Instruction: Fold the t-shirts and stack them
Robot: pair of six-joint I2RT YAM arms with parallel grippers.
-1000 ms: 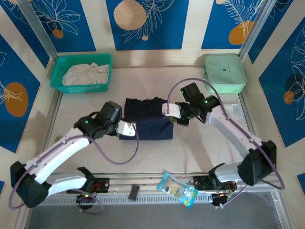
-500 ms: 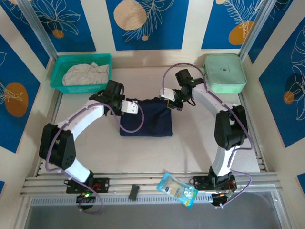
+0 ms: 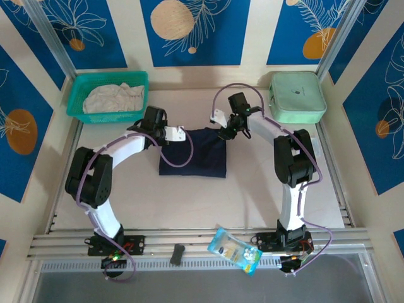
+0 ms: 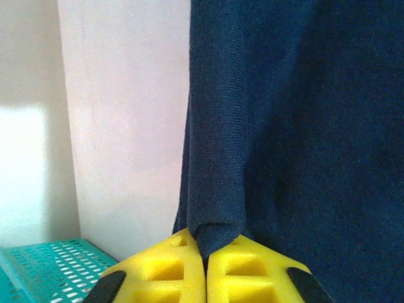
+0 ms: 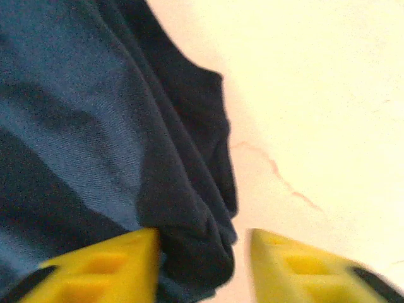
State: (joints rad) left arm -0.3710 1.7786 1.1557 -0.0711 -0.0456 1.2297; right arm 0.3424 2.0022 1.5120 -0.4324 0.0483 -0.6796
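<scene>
Beside the navy t-shirt (image 3: pixel 192 159), both arms stretch forward, elbows bent outward.

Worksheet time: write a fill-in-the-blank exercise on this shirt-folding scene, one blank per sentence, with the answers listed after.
1. The pale shirt lies in the teal ____.
2. The mint case sits at the table's far ____ corner.
3. The left pincer is ____ on a fold of the navy shirt.
4. The right pincer stands ____.
Answers: basket; right; shut; open.
</scene>
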